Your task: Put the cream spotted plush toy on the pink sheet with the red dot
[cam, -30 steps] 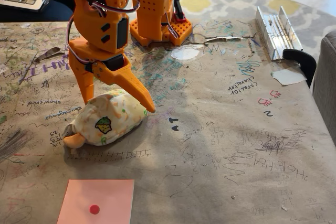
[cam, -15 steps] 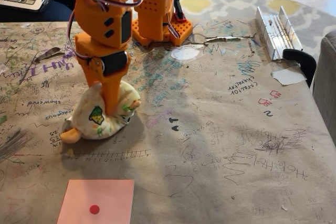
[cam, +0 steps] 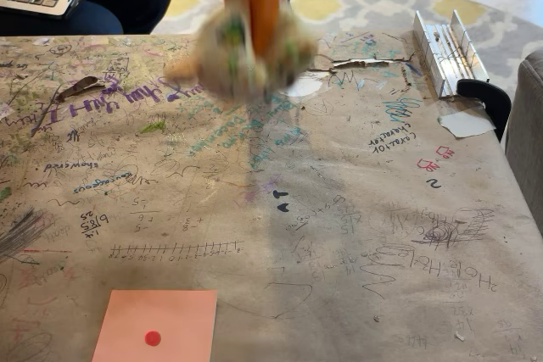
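- Half a second back the cream spotted plush toy sat on the table near its left edge; now I see it lifted and blurred, up toward the far edge.
- My gripper is smeared by motion, so I cannot tell how its jaws stand, though the plush hangs around it and looks carried.
- I judge this as the transport step: lift done, carry under way.
- Next I need to swing it toward the near-left corner, where the pink sheet with the red dot lies well apart, then lower and release over the dot.
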You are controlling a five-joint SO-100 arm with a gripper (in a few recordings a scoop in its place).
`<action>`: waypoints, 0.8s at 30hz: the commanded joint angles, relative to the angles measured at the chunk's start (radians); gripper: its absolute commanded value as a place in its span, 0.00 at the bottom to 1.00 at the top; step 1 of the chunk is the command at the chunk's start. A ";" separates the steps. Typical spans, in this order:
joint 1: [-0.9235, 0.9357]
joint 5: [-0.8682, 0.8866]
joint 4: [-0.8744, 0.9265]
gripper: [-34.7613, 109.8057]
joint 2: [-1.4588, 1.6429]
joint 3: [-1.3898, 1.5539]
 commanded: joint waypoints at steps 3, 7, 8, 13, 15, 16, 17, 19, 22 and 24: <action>0.098 0.126 0.115 0.24 0.354 -0.149; 0.225 0.186 0.170 0.24 0.483 -0.230; 0.247 0.201 0.178 0.24 0.508 -0.235; 0.255 0.222 0.072 0.24 0.500 -0.143; 0.253 0.230 -0.091 0.24 0.272 -0.138; 0.252 0.236 -0.158 0.24 0.067 -0.207; 0.239 0.238 -0.186 0.24 -0.181 -0.351; 0.215 0.232 -0.103 0.24 -0.730 -0.818; 0.144 0.002 0.433 0.79 -1.519 -1.752; 0.210 0.043 0.614 0.76 -1.875 -2.209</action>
